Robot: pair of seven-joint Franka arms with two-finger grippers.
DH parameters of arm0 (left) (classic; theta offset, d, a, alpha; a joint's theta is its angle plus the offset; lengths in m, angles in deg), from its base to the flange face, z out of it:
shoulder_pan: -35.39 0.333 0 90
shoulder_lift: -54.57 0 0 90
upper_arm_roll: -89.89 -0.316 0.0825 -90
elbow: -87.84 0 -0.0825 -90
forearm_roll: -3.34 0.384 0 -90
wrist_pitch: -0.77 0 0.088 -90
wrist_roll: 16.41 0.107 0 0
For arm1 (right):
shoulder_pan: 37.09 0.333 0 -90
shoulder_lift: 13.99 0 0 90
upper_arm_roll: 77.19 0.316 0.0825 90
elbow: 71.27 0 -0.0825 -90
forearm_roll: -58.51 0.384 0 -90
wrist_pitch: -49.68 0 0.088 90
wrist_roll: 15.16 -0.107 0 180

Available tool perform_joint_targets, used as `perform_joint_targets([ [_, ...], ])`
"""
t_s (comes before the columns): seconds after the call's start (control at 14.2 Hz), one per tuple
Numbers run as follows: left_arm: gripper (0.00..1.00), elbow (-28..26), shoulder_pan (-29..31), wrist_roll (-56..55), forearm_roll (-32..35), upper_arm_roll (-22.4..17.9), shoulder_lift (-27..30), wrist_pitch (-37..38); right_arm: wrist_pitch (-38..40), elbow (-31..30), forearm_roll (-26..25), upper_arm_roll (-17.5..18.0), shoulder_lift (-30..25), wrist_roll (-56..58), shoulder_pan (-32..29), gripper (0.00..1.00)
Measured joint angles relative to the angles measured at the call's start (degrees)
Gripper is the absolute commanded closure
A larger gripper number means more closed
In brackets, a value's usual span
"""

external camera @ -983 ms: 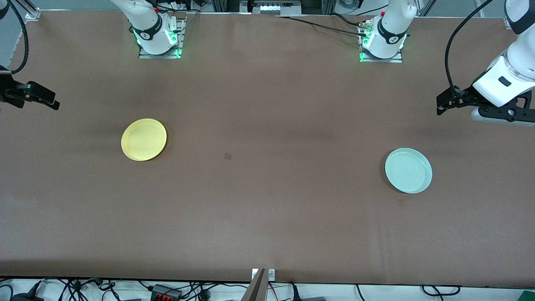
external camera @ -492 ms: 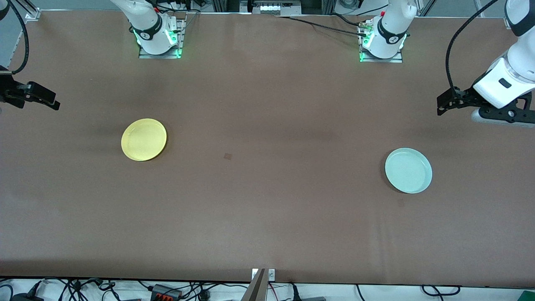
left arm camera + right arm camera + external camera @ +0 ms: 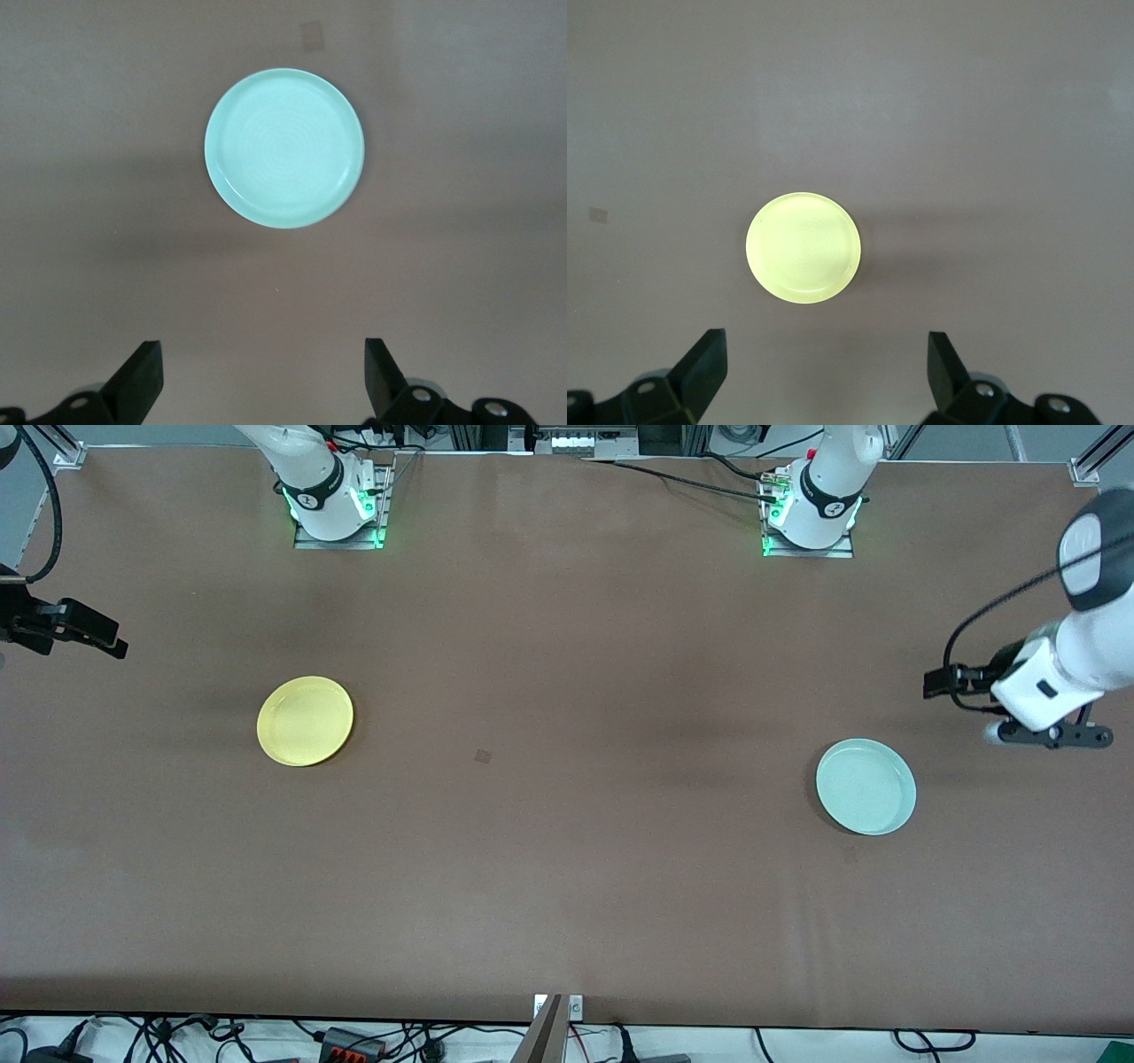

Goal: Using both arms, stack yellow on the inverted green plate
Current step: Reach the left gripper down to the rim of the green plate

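While round pale mint-green plate (image 3: 866, 786) sits rim-up toward left arm's end, we hang left gripper (image 3: 264, 379) wide apart near it, ready to flip. Round yellow plate (image 3: 305, 720) waits well apart; right gripper (image 3: 824, 376) spread, idle.

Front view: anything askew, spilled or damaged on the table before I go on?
Nothing stands out. The yellow plate and the green plate both lie flat, rim up and intact, far apart on the brown table. Only a small dark mark shows on the table between them.
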Motion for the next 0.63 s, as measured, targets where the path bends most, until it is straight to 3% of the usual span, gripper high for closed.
perform_joint_targets([
  [0.49, 0.00, 0.2, 4.5, 6.3, 0.0, 0.1, -16.2, -18.8, 0.0, -0.1, 0.0, 0.0, 0.1, 0.0, 0.0, 0.00],
  [0.63, 0.06, 0.2, 5.0, 8.1, 0.0, 0.2, -18.9, -22.1, 0.0, -0.1, 0.0, 0.0, 0.2, 0.0, 0.0, 0.00],
])
